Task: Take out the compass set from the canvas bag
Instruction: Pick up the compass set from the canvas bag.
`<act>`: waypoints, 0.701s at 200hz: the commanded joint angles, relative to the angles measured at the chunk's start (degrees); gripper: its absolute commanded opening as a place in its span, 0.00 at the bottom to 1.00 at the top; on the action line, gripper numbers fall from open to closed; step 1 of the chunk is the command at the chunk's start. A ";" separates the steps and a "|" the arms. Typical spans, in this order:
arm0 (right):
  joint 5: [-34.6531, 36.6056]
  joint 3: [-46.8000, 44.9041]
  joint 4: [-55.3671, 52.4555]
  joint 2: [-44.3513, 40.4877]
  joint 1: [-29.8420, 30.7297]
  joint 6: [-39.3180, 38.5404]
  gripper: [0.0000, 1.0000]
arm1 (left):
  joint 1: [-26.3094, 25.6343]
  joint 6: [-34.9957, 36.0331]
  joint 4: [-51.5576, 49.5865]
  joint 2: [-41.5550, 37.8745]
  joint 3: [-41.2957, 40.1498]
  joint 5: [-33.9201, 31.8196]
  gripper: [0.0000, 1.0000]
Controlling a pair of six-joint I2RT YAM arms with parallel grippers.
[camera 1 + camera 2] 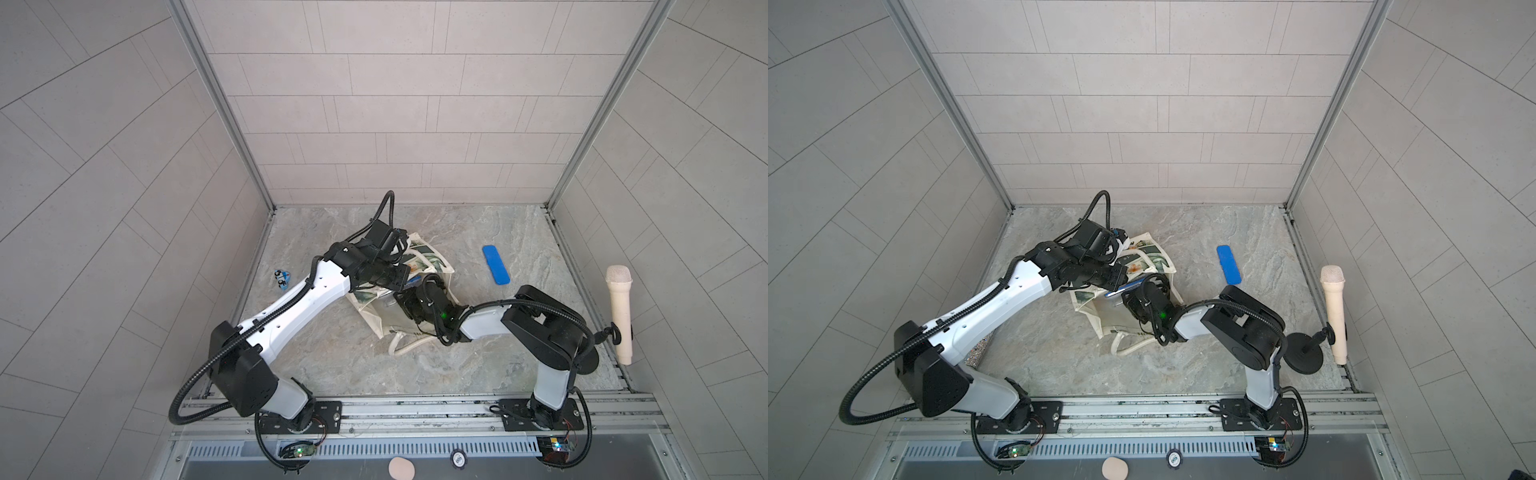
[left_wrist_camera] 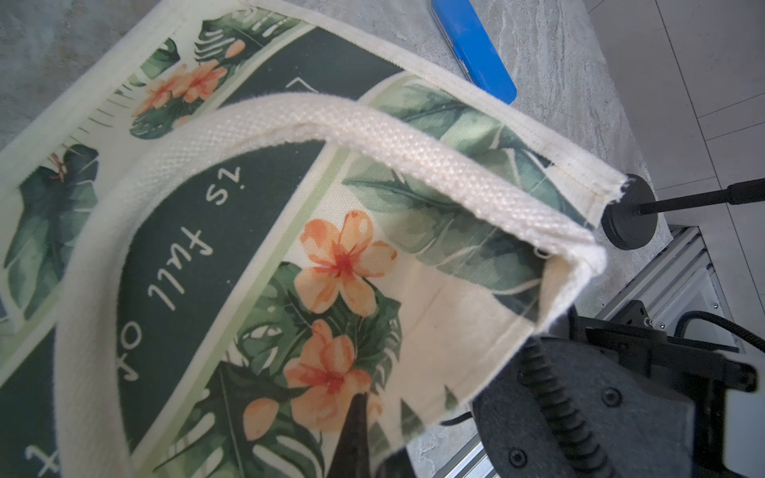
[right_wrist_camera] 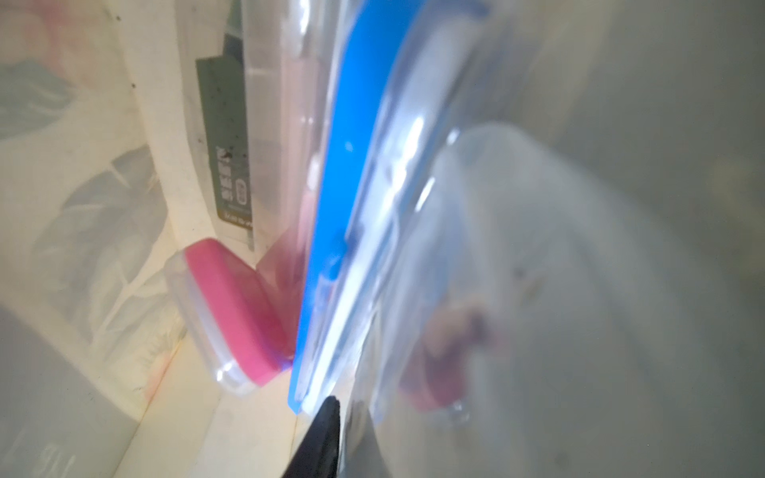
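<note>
Pink case (image 3: 236, 314) inside canvas bag (image 3: 82, 256), right wrist view only

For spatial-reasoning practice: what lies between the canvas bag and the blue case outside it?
Nothing: only bare marble tabletop separates the canvas bag from the blue case, seen in both top views.

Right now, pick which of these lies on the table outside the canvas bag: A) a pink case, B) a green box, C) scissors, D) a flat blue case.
D: the flat blue case lies on the table apart from the canvas bag; the pink case shows only inside it, in the right wrist view.
</note>
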 commanded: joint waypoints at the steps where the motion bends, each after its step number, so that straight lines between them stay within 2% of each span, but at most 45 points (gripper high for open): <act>1: 1.00 0.01 -3.90 -4.57 1.03 1.49 0.26 | -0.10 0.12 -1.77 0.43 1.11 -0.97 0.00; 41: 0.81 -1.77 -7.34 -10.40 1.47 2.21 0.25 | -0.15 0.31 -0.94 0.29 0.79 -1.16 0.00; 80: -0.57 -4.12 -17.16 -20.28 2.10 -0.30 0.24 | -0.14 0.32 -0.03 0.76 0.50 -1.40 0.00; 140: -2.42 -3.63 -46.40 -42.12 1.96 -12.22 0.23 | -0.14 -0.12 -0.08 2.61 1.32 -2.31 0.00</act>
